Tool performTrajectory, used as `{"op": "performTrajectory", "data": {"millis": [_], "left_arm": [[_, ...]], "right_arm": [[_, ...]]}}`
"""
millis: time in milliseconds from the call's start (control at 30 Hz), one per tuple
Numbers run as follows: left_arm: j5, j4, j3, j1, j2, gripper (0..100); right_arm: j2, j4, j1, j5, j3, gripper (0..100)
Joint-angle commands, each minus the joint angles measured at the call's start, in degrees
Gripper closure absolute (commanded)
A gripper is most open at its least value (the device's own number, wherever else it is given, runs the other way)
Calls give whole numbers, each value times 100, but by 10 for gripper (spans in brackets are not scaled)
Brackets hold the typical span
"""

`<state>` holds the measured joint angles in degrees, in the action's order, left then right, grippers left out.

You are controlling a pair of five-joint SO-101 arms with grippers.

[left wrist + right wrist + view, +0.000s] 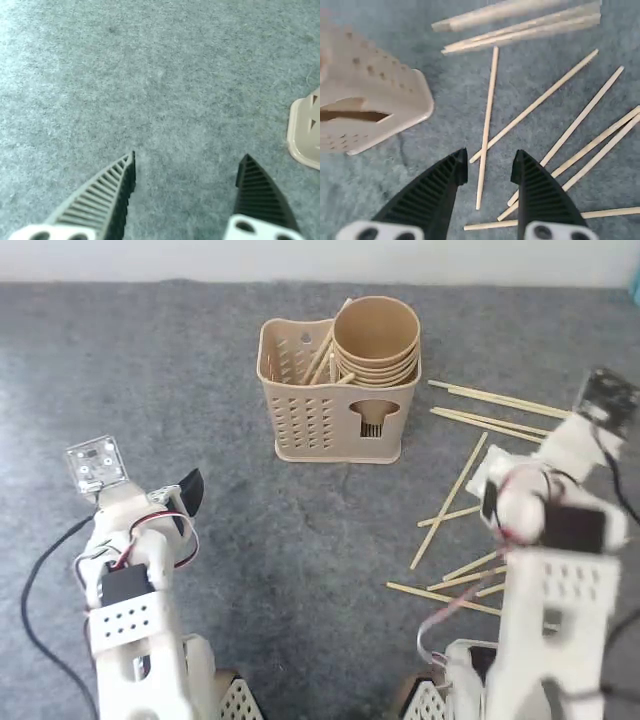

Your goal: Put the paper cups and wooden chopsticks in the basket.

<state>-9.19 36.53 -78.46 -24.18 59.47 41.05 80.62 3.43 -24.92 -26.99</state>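
We see a grey bench point(150, 370) carrying everything. The basket point(320, 420) stands near the middle of the bench's far edge. The left wrist view catches just one of its corners, and the right wrist view cuts it off at one side. A stack of paper cups point(376, 330) sits in the basket's right-hand part. The rims nest tightly, but we can count about five of them. Beside the cups a few chopsticks point(320, 355) lean inside the basket, mostly hidden by its wall.

The right arm point(550, 580), at the near right corner, covers part of the loose sticks.

The left claw point(189, 160) is released, its jaws wide apart, holding nothing over bare bench toward the near left corner.

The right claw point(490, 160) is also released and grasps nothing. One stick's end shows between its jaws, though we cannot tell whether they touch it.

Loose chopsticks point(450, 500) lie scattered flat toward the right edge, some crossing, some running out past the arm.
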Motion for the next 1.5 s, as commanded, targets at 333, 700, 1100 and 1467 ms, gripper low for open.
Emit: {"op": "performTrajectory", "data": {"millis": [333,700,1100,1467], "left_arm": [[44,-18,57,-26,-35,692],[44,-26,75,-26,-35,692],[44,-26,75,-26,-35,692],[44,-26,75,-26,-35,692]], "right_arm": [[-3160,-2976,4,-756,-334,845],[-5499,-3723,48,-712,791,845],[-5684,-3398,13,-703,1125,944],[-5560,-3055,75,-695,1090,992]]}}
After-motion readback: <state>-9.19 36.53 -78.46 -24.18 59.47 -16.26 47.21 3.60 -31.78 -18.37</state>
